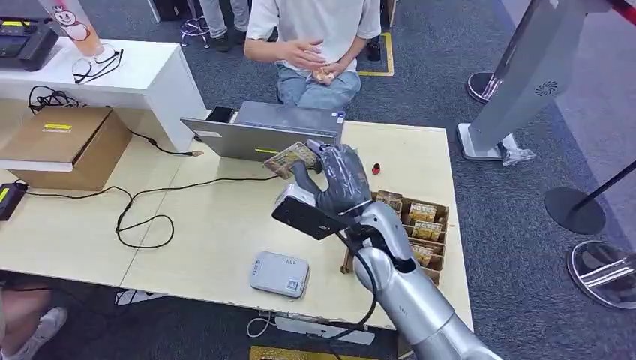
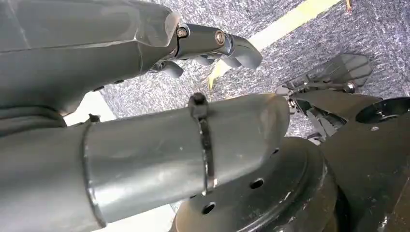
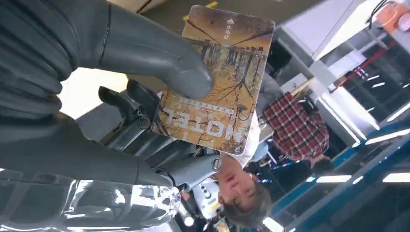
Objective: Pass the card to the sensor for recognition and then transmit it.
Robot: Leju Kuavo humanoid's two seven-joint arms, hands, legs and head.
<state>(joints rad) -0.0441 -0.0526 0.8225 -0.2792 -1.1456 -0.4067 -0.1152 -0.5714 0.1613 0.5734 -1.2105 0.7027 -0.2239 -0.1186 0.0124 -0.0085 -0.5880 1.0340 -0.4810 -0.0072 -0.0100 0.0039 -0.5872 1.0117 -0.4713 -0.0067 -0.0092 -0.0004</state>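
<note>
Right hand pinches the brown forest-print hotel card between thumb and fingers above the pale wooden desk; left hand hangs with fingers extended, holding nothing.

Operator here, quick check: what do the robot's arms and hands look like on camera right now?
The right arm is a smooth silver tube with a black cable looping along it to the wrist; a black flat module sits at that wrist. The right hand is dark grey with a thick thumb. The left hand is grey too, with a black cable tie around its cover.

I stand in a carpeted demo hall: a wooden table, laptop, stanchion bases, and floor tape.
</note>
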